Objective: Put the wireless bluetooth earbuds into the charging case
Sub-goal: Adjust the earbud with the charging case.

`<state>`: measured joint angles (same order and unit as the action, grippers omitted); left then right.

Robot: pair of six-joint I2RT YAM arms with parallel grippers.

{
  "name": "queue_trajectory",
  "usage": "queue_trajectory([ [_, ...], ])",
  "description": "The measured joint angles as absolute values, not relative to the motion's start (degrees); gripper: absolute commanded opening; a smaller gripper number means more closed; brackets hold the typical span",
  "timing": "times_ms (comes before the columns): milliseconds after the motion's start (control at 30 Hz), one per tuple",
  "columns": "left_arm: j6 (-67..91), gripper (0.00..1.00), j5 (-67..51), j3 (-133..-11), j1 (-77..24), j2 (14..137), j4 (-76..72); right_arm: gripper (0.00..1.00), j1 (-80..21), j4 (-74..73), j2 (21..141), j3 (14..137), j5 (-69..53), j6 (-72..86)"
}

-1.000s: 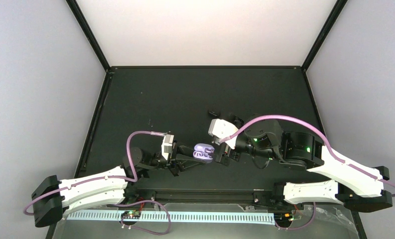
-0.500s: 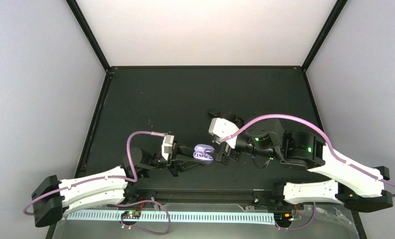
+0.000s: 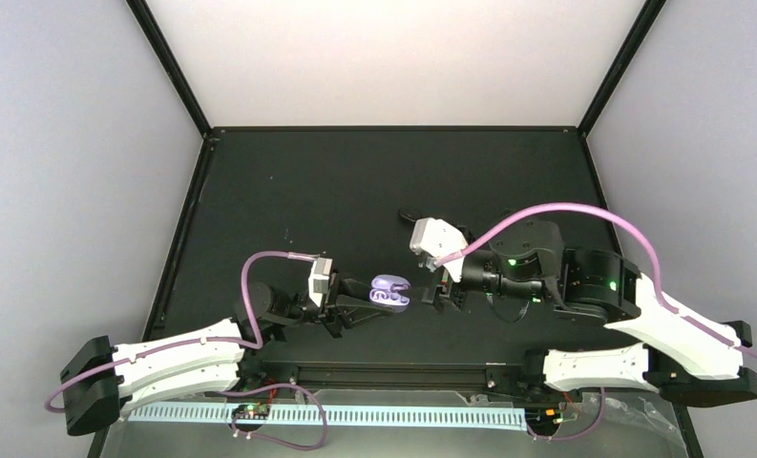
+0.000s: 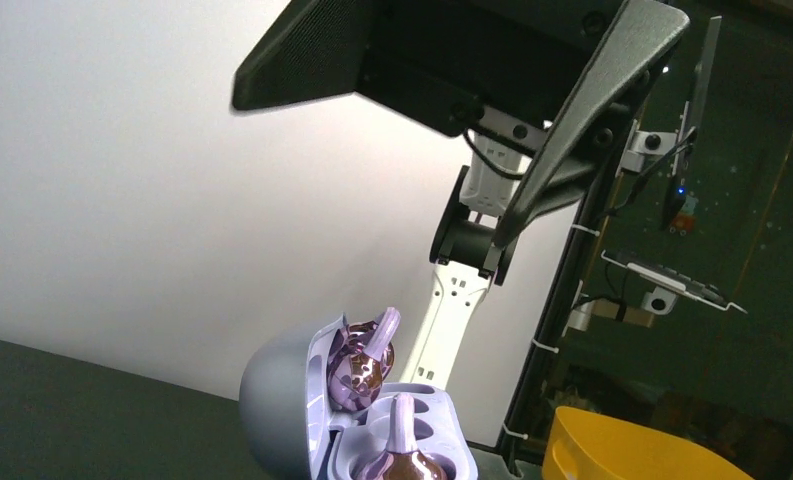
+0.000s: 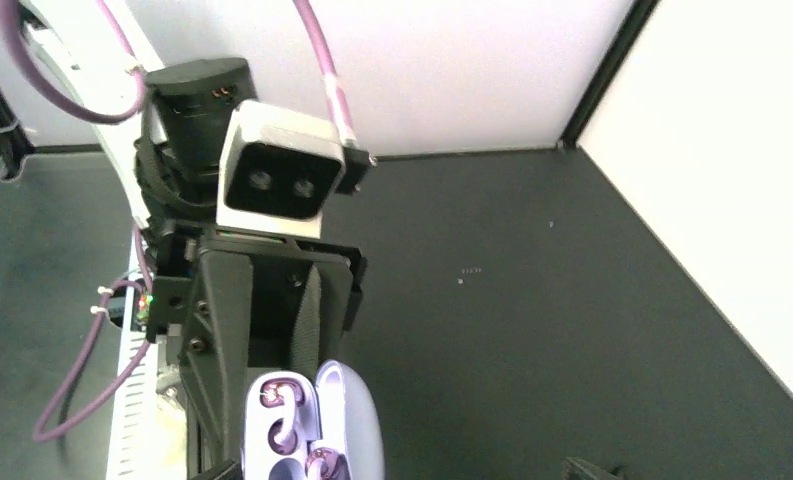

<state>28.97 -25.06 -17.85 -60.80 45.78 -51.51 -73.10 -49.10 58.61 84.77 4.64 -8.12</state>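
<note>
My left gripper (image 3: 374, 303) is shut on the charging case (image 3: 389, 291), a lavender pebble held up off the table with its lid open. In the left wrist view the lid (image 4: 282, 400) stands to the left of the base (image 4: 432, 425). One glossy purple earbud (image 4: 364, 362) leans against the lid and another (image 4: 404, 460) sits stem-up in the base. The right wrist view shows the case (image 5: 347, 425) with a bud (image 5: 280, 393) in a well. My right gripper (image 3: 435, 289) stands open just right of the case, touching nothing.
A small black oval object (image 3: 409, 213) lies on the dark mat behind the grippers. Black frame posts (image 3: 174, 67) bound the table. A yellow bin (image 4: 632, 450) sits beyond the table edge in the left wrist view.
My right arm has drawn back to the right, away from the case, and its jaws have narrowed a little. The left gripper and case have not moved.
</note>
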Motion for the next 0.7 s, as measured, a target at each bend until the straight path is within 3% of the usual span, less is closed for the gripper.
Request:
queue_trajectory([
  [133, 29.0, 0.01, -24.6, -17.8, -60.8, 45.7, -51.5, 0.47, -73.1, -50.0, 58.6, 87.8, 0.3, -6.8],
  [167, 29.0, 0.01, -24.6, -17.8, -60.8, 45.7, -51.5, 0.44, -73.1, -50.3, 58.6, 88.7, -1.0, -6.4],
  [500, 29.2, 0.01, -24.7, -17.8, -60.8, 45.7, -51.5, 0.37, -72.9, -54.5, 60.8, 90.1, -6.4, -5.0],
  [700, 29.2, 0.02, -24.6, -17.8, -60.8, 45.7, -51.5, 0.28, -72.9, -56.1, 62.4, 89.3, -6.5, -5.0],
])
